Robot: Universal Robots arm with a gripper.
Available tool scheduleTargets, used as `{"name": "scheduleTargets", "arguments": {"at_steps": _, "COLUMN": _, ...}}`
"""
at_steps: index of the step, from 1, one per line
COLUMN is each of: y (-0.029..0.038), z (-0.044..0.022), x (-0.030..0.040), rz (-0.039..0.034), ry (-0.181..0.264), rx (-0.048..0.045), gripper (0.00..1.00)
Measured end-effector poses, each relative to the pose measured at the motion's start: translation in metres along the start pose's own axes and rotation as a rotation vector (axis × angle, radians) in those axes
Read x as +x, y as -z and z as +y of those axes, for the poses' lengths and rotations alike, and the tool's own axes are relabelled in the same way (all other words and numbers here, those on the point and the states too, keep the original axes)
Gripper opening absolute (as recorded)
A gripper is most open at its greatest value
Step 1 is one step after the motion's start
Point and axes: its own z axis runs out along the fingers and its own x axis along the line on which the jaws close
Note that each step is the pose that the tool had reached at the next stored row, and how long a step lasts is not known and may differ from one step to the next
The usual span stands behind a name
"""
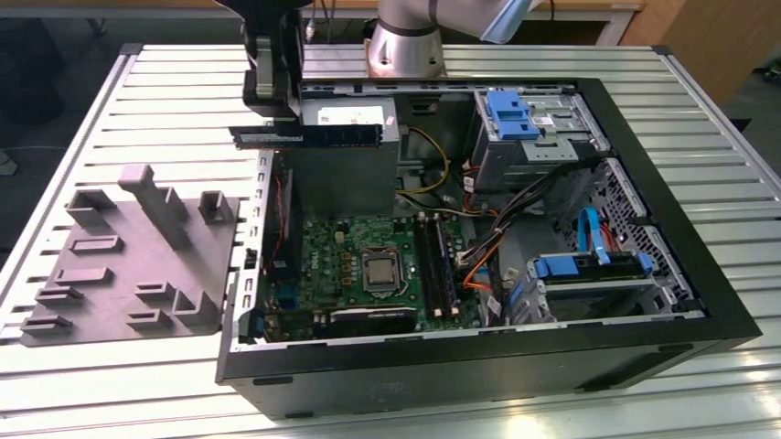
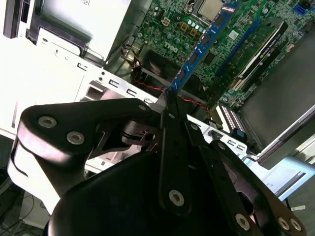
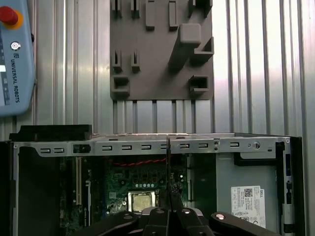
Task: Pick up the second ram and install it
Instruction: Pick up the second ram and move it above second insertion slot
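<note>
The pincer [image 1: 276, 117] is clenched on the second ram [image 1: 320, 135]. In the exterior view it hangs over the far corner of the open computer case [image 1: 683, 302], toward the exterior view's left. The stick lies level and lengthwise across that corner, above the case rim. It is well apart from the black memory slots [image 1: 430, 261] on the green motherboard [image 1: 329, 256] down inside. A grey fixture plate [image 1: 123, 256] lies on the slatted counter [image 1: 183, 82], just beside the case on the exterior view's left.

In the second wrist view the pincer [image 2: 167, 101] fills the foreground. Its black fingers [image 2: 172, 147] are pressed together partway along the second ram [image 2: 204, 42]. The blue board with its row of dark chips juts out from them over the motherboard [image 2: 167, 29].

In the first wrist view the pincer [image 3: 170, 212] holds the second ram [image 3: 168, 167] edge-on. The stick shows as a thin dark line crossing the case's metal rail [image 3: 206, 146], with the processor socket [image 3: 141, 200] near it on the board below. The fixture plate [image 3: 162, 54] sits on the counter [image 3: 261, 73] beyond the case. A teach pendant [image 3: 15, 64] lies off to one side.
</note>
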Motion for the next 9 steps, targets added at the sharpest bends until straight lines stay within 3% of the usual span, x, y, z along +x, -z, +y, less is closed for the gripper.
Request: {"name": "scheduleTargets", "arguments": {"at_steps": 9, "y": -0.0013, "z": -0.0036, "x": -0.0002, "rz": -0.0001, "ry": 0.000, "rx": 0.0001, "gripper": 0.12}}
